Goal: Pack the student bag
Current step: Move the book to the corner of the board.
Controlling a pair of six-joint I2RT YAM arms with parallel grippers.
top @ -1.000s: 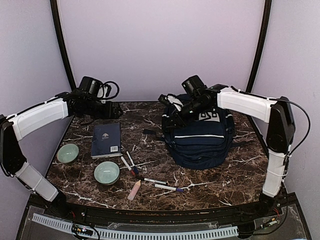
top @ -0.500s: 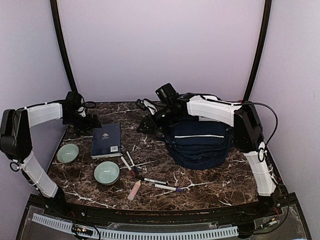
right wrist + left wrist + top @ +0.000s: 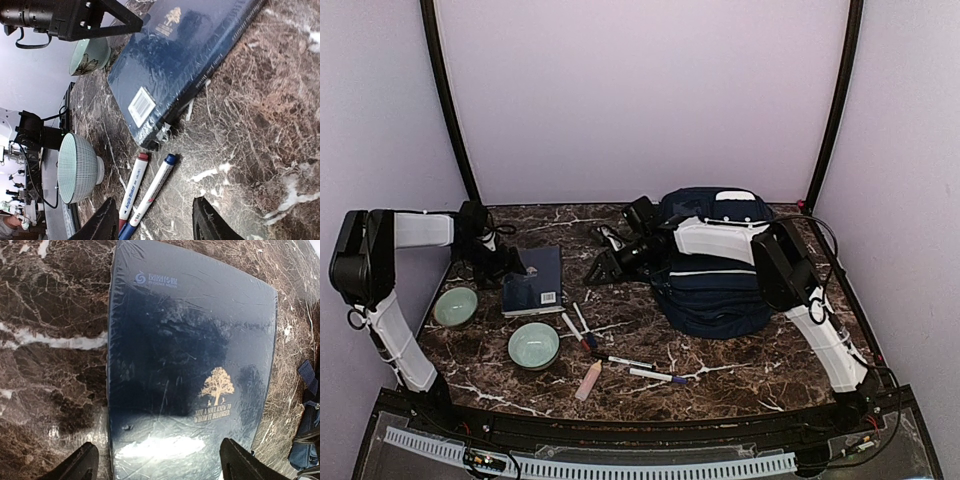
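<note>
The student bag (image 3: 715, 275), navy with white stripe trim, lies at the right of the marble table. A flat navy book (image 3: 533, 280) lies left of centre. My left gripper (image 3: 510, 264) hovers at the book's left edge; the left wrist view has its open fingers (image 3: 82, 467) straddling the book (image 3: 190, 355), nothing gripped. Reaching left from the bag, my right gripper (image 3: 598, 267) hangs low beside the book's right edge. It is open (image 3: 157, 222), with a red-capped marker (image 3: 132, 190) and a blue-capped marker (image 3: 152, 192) on the table below it.
Two pale green bowls (image 3: 455, 305) (image 3: 533, 345) sit at the front left. More markers (image 3: 630, 362) (image 3: 660, 377) and a pinkish tube (image 3: 588, 380) lie near the front edge. A loose bag strap (image 3: 307, 377) reaches toward the book.
My right arm has swung left off the bag and down beside the book, its jaws widening. My left arm has drawn back and dropped to the book's left edge.
</note>
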